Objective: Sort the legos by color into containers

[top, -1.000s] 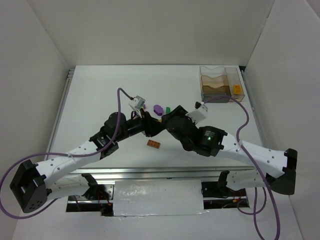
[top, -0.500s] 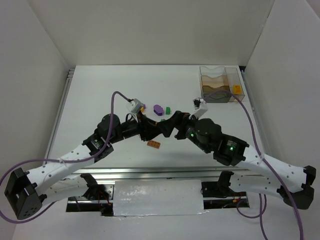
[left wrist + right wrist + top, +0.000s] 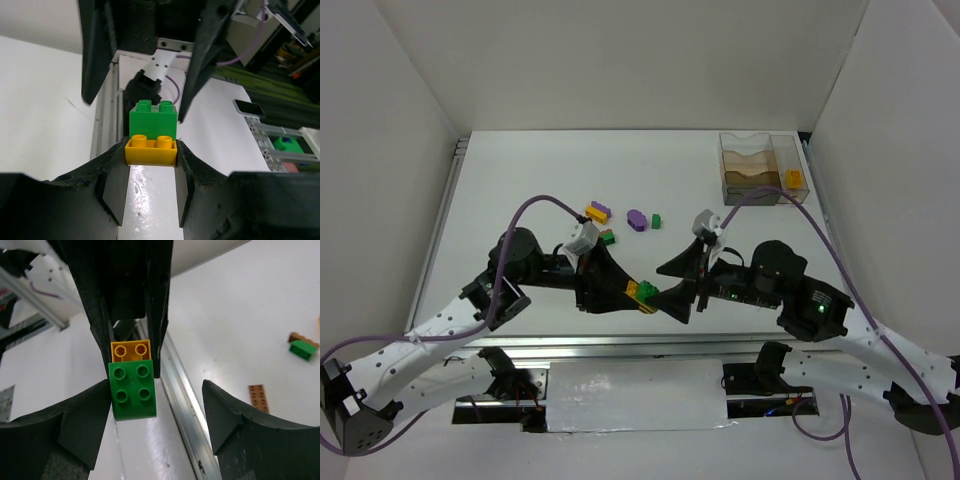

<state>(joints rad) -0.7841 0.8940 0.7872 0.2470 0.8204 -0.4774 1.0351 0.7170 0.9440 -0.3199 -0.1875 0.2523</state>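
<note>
My left gripper (image 3: 632, 292) is shut on a yellow brick (image 3: 150, 152) with a green brick (image 3: 152, 119) stuck to it, held over the table's near edge. My right gripper (image 3: 156, 400) is open and faces it. Its fingers straddle the green brick (image 3: 131, 389), with the left finger against the brick's side and the right finger well apart. The stack shows between both grippers in the top view (image 3: 642, 292). The clear container (image 3: 757, 152) stands at the far right with an orange brick (image 3: 794, 180) in its right compartment.
Loose legos lie mid-table: a yellow-and-purple stack (image 3: 597, 211), a purple brick (image 3: 637, 219), a green brick (image 3: 656, 220) and a green-and-brown stack (image 3: 607, 237). A flat brown brick (image 3: 258, 397) lies on the table beside my right gripper. The metal rail (image 3: 740, 342) runs along the near edge.
Both arms have drawn back from mid-table to the near edge. The yellow-and-green stack has come along in my left gripper, and my right gripper now straddles its green brick.
</note>
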